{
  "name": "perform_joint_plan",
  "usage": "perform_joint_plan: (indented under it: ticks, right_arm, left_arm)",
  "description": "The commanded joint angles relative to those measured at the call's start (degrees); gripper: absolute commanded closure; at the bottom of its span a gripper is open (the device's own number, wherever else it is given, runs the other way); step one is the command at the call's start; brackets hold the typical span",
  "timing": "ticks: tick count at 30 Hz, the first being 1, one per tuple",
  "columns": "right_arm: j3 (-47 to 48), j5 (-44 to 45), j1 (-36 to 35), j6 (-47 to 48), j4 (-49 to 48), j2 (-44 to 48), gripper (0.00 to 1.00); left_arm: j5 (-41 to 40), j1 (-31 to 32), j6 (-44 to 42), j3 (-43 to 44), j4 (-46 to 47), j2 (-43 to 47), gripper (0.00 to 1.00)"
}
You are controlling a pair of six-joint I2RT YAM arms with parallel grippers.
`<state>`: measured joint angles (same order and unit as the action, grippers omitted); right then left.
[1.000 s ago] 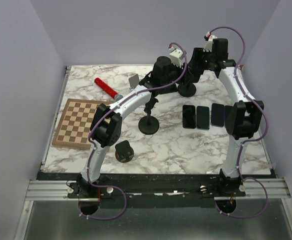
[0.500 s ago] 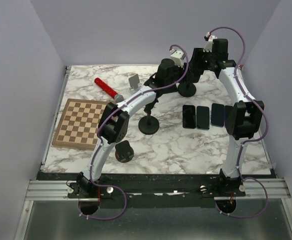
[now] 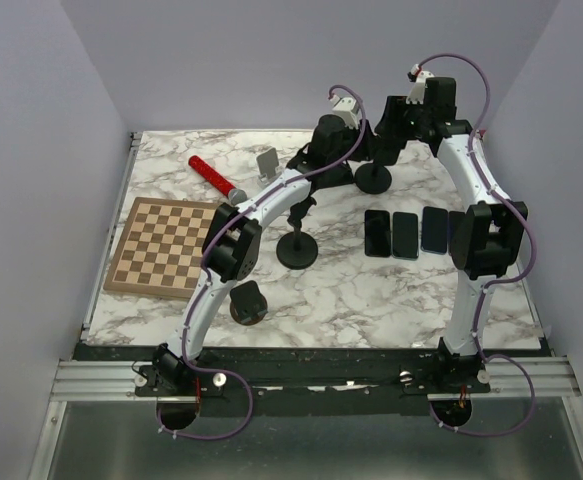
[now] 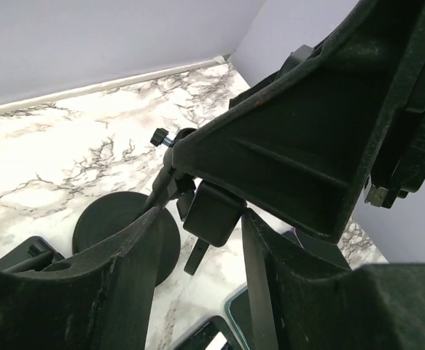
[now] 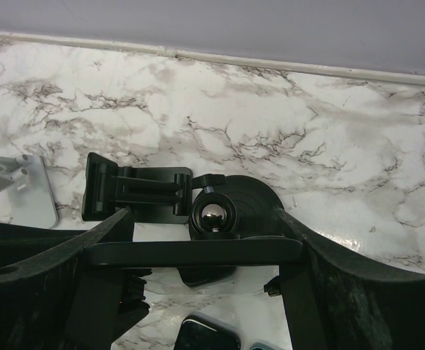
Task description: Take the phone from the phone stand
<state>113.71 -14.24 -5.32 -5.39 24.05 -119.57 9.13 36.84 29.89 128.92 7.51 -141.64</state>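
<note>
Right wrist cam: right gripper (image 5: 205,235) pinches the phone (image 5: 161,252) edge-on, just over the phone stand (image 5: 250,198). Left gripper (image 4: 202,244) straddles its bracket (image 4: 208,211), jaws apart. Looks mid-extraction; next it wants a clean lift.

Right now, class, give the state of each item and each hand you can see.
right hand: shut on phone
left hand: open
phone stand: standing on its base
second stand: upright
row of phones: lying flat, screens dark
chessboard: flat, no pieces

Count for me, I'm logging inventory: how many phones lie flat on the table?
4, in a row right of centre: left phone, middle phone, right phone, and a fourth. The right arm partly hides the fourth.
</note>
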Motion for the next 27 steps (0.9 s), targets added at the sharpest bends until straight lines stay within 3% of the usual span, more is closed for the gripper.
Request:
perform_joint_plan:
  ticks: [1, 6, 13, 23, 25, 27]
  right_arm:
    - [-0.33, -5.82, -0.57, -1.98, 1.96, -0.11, 0.99]
    - [-0.03, -6.96, -0.6, -2.01, 2.27, -0.75, 0.99]
    - [1.15, -7.0, -0.57, -1.75, 3.02, -1.09, 0.99]
    - [2.22, -7.91, -0.57, -1.73, 4.16, -1.95, 0.99]
    - [2.3, -8.0, -0.57, -1.75, 4.16, -1.92, 0.99]
    - [1.97, -7.01, -0.56, -1.39, 3.88, -1.9, 0.99]
  left_arm:
    - [0.02, -0.41, 2.93, 1.25, 1.08, -0.48, 0.44]
    - [1.53, -0.9, 6.14, 1.71, 3.9, -2.01, 0.42]
    - [3.32, -0.92, 7.55, 4.96, 4.97, -4.46, 0.52]
    - [4.43, -0.99, 8.77, 5.56, 5.66, -5.2, 0.52]
    - [4.69, -0.99, 9.04, 6.35, 5.38, -5.59, 0.6]
    - [4.1, -0.98, 9.22, 6.58, 4.53, -5.61, 0.8]
